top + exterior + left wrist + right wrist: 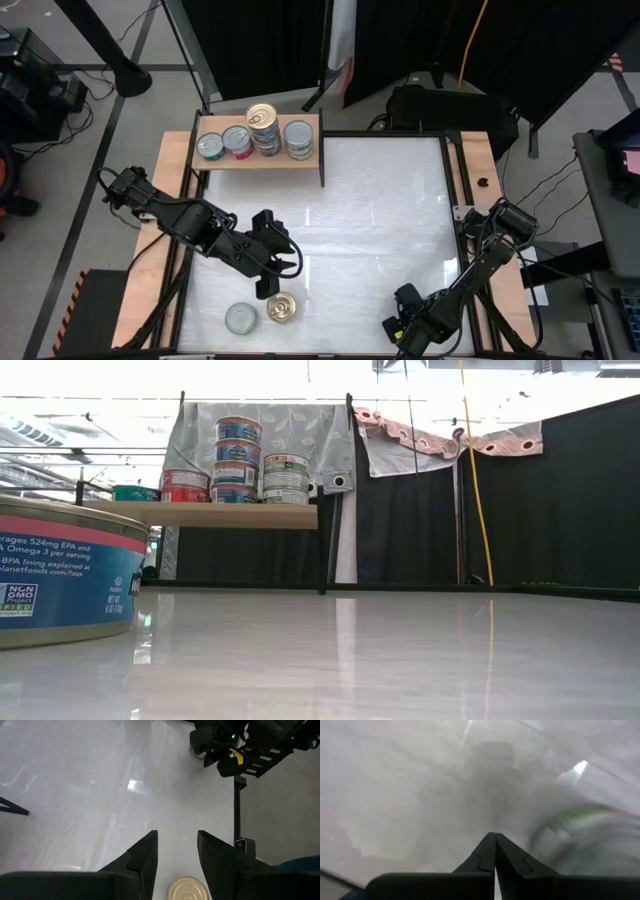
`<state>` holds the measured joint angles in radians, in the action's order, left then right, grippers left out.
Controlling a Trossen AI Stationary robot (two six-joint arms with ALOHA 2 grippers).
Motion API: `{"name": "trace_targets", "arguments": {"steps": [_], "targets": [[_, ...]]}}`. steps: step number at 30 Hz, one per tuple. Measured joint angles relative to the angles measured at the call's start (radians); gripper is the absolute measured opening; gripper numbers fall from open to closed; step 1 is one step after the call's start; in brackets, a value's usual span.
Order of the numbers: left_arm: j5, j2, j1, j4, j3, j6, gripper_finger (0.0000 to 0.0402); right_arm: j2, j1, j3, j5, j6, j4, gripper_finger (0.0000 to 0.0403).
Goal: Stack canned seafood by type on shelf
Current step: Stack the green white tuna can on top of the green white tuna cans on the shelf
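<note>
The shelf (215,162) stands at the table's far left. It carries one single can (209,147) and three stacks (264,128), (298,138), which the low view shows as tall piles (237,460). A silver-lidded can (241,318) and a gold-lidded can (283,307) rest on their bases near the front edge. My left gripper (285,268) hangs open high above them. The gold lid (187,889) shows far below, between its fingers (177,837). My right gripper (398,325) is shut (495,836), points down at the front right, and has a blurred round can (590,840) beside it.
A large blue-labelled can (60,570) fills the low view's left, close to the camera. The white tabletop (380,220) lies bare between the shelf and both arms. Wooden strips (478,165) and black rails line the table's sides.
</note>
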<state>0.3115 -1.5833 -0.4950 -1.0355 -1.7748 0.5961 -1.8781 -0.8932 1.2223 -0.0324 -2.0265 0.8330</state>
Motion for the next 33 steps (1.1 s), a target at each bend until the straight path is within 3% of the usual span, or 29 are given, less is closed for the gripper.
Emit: {"name": "trace_targets", "arguments": {"steps": [7,11,20,25,33], "targets": [[-0.019,0.000,0.000,0.001,0.000,0.000,0.0138,0.098,-0.001,0.169,0.036,-0.027,0.290,0.0000],[-0.019,0.000,0.008,0.005,0.000,-0.002,0.0138,0.111,-0.005,0.180,0.100,-0.013,0.441,0.0000],[-0.017,0.000,0.025,0.011,0.000,-0.008,0.0138,0.112,-0.002,-0.075,0.227,0.030,0.087,0.0000],[0.012,0.000,0.024,0.006,0.000,-0.008,0.0138,0.120,0.061,-0.159,0.265,0.112,0.002,0.0000],[0.066,0.000,0.038,-0.002,0.000,0.001,0.0138,0.122,0.261,-0.170,0.146,0.376,-0.034,0.0000]]}}
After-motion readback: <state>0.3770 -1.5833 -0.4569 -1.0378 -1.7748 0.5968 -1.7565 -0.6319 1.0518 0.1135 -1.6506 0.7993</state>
